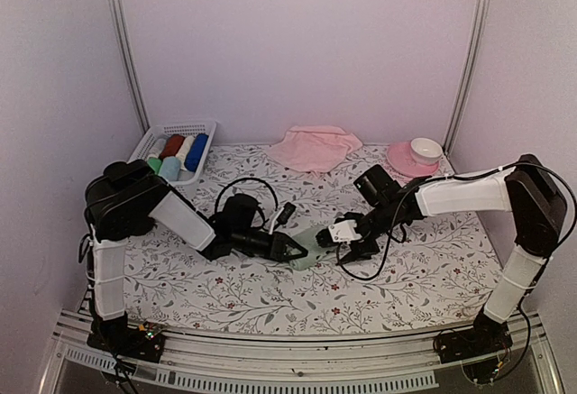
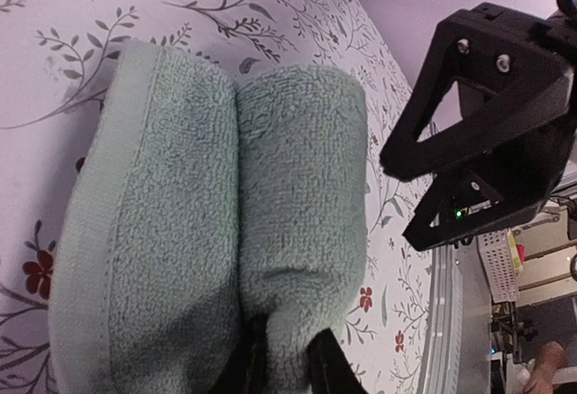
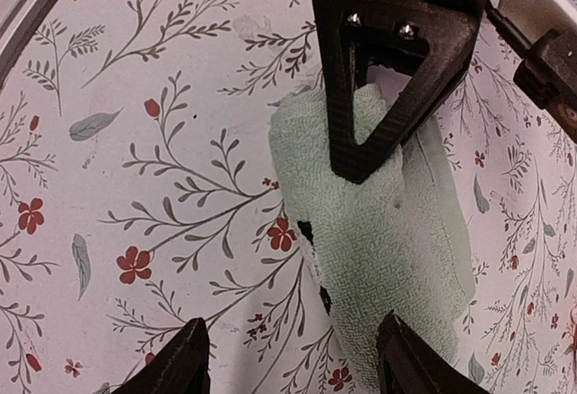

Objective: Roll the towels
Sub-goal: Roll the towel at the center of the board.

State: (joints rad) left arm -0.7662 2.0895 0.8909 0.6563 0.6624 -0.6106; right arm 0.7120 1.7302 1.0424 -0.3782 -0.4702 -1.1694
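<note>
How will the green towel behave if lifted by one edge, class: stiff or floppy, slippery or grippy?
Probably floppy: the green towel bulges into soft folds where the left gripper pinches it. Likely grippy, given its fuzzy surface. It may unfold, since nothing binds it.

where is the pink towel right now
In the top view the pink towel lies loose at the far edge of the table, about mid-width, between the white basket to its left and the pink saucer to its right.

Left pincer (image 2: pixel 281 362) tips inside mint towel (image 2: pixel 180 214)
</note>
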